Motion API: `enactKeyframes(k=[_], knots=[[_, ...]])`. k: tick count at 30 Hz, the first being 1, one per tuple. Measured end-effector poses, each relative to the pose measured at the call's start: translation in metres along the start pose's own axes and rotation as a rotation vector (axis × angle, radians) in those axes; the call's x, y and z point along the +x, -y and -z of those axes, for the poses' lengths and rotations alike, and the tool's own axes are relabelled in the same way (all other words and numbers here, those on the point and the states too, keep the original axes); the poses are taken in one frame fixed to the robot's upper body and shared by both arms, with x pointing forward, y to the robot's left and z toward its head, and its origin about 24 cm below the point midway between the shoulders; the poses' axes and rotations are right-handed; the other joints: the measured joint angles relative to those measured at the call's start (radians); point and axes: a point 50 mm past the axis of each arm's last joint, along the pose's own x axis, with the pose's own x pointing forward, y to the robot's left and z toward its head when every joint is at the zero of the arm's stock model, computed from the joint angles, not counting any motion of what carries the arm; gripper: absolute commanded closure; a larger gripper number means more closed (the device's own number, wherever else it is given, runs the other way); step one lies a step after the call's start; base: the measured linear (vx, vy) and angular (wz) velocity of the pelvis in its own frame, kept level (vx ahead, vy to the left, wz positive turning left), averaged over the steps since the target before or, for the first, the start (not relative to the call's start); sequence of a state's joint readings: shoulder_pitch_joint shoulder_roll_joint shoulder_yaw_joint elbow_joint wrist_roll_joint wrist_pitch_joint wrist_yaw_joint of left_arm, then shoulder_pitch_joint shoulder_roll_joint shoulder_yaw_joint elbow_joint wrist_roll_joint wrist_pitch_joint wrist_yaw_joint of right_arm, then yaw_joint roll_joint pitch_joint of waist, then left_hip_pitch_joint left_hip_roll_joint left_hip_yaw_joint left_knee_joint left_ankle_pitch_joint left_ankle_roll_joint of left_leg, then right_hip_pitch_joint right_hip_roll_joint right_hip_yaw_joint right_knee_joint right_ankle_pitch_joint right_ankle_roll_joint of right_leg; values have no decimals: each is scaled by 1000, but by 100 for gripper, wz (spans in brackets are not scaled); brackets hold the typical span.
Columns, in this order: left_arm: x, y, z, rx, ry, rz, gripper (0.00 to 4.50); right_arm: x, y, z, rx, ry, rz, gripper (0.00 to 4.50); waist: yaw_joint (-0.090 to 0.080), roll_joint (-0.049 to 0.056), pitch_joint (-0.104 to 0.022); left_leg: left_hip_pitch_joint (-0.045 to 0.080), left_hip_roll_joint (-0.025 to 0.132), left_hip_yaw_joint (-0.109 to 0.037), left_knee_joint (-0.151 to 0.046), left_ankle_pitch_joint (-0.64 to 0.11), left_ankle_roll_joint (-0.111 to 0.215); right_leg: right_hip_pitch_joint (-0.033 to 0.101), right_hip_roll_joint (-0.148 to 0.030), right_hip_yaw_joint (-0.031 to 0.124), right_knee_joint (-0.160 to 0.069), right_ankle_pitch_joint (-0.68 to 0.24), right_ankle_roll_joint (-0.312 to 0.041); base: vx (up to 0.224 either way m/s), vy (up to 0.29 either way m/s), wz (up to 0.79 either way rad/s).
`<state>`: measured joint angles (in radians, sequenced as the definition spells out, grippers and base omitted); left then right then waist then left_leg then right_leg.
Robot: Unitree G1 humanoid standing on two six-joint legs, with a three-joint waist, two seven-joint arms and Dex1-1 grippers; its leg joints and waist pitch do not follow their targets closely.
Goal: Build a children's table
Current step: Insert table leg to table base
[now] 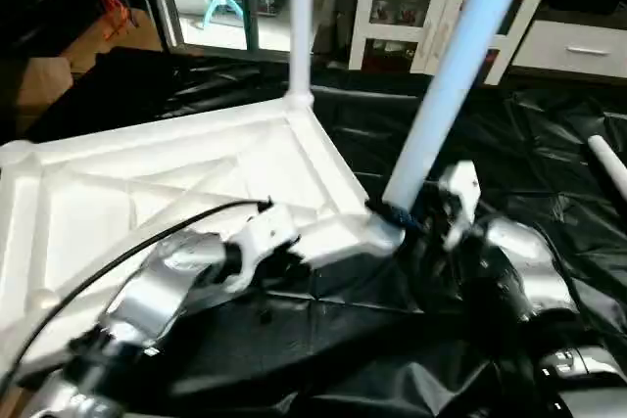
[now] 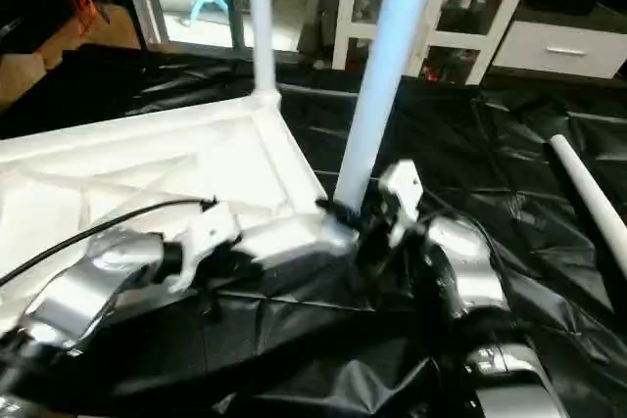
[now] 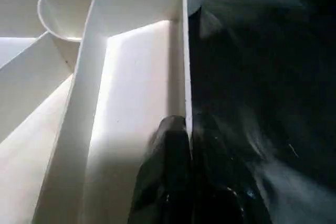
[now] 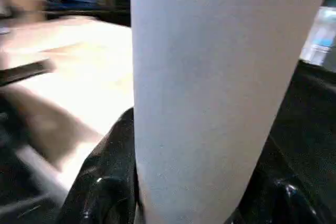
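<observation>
The white tabletop (image 1: 176, 183) lies upside down on a black plastic sheet (image 1: 529, 144), its ribbed underside facing up. One white leg (image 1: 300, 17) stands upright in the socket at the tabletop's far corner. A second leg (image 1: 460, 56) rises from the socket at the near corner on the robot's right side, leaning away toward the right rather than standing straight. The right hand (image 4: 184, 203) is closed around the base of this leaning leg, one black finger (image 4: 100, 182) on either side of the tube, just above the corner socket. The left hand (image 3: 190, 177) has its fingers pressed together on the thin side wall of the tabletop, pinching it along the near edge close to that same corner; one finger (image 3: 163, 177) sits inside the rim against the white plastic and the other outside against the black sheet. The silver left forearm (image 1: 167, 281) reaches across the near part of the tabletop, with a black cable (image 1: 118, 252) arching over it. A third leg (image 2: 588, 193) lies loose on the sheet, well apart, toward the sheet's right edge. Behind the sheet stand white cabinets (image 1: 578, 41) with glass doors.
</observation>
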<state>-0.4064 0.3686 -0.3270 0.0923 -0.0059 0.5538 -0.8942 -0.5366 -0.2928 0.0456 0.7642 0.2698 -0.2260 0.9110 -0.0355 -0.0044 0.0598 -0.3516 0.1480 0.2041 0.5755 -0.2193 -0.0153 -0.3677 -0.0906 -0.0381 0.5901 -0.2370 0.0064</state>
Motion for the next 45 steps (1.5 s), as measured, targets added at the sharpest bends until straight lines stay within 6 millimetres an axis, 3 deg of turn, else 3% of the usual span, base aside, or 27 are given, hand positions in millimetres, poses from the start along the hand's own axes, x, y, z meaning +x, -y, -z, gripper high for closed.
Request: enactKeyframes(k=[3, 7, 11, 18, 23, 29, 37, 45], knots=[[27, -3, -20, -106, 8, -118, 450, 24, 12, -6, -39, -39, 289, 264, -2, 0, 0, -1, 0, 0, 0, 0, 0, 0, 0, 0, 0, 3, -6, 0, 0, 0], [48, 2, -36, -182, 24, -196, 450, 39, 16, -8, 38, -10, 564, 264, 13, -1, -2, -6, 0, 0, 0, 1, 0, 3, 0, -1, 1, 4, -6, 36, -2, 2], [51, 2, -43, -192, 36, -212, 450, 43, 18, -11, 140, 45, 655, 264, 14, -1, -2, -16, 0, 0, 2, 4, 8, -5, 0, -1, 2, 4, -6, 0, 0, 0], [46, -2, -40, -186, 31, -218, 450, 44, 18, -11, 241, 100, 650, 264, 13, 1, -1, -16, 3, 0, 1, 4, 7, -6, 1, -3, 3, 4, -6, 0, 0, 0], [16, -9, -20, -6, 37, -134, 450, 41, 12, -11, 238, 96, 391, 264, -2, 2, 0, -18, 12, 0, 0, 4, 7, -7, 11, -2, 3, 3, -7, 0, 0, 0], [-15, -4, -1, 77, 23, 13, 450, 16, 6, -10, 237, 54, 32, 265, 7, -1, -1, -17, 20, 0, 0, 4, 5, -10, 18, -5, 5, -1, -14, 0, 0, 0], [-28, 5, 9, 55, 14, 180, 450, -25, 3, -5, 228, -26, -308, 265, 33, -3, -2, -15, 20, 0, 0, 3, 5, -8, 17, -5, 6, -2, -16, 0, 0, 0], [-29, 9, 13, 57, 2, 233, 450, -38, -4, 1, 216, -33, -367, 265, 43, -7, -6, -8, 20, 0, 0, 3, 4, -2, 18, -5, 7, -3, -17, 0, 0, 0]])
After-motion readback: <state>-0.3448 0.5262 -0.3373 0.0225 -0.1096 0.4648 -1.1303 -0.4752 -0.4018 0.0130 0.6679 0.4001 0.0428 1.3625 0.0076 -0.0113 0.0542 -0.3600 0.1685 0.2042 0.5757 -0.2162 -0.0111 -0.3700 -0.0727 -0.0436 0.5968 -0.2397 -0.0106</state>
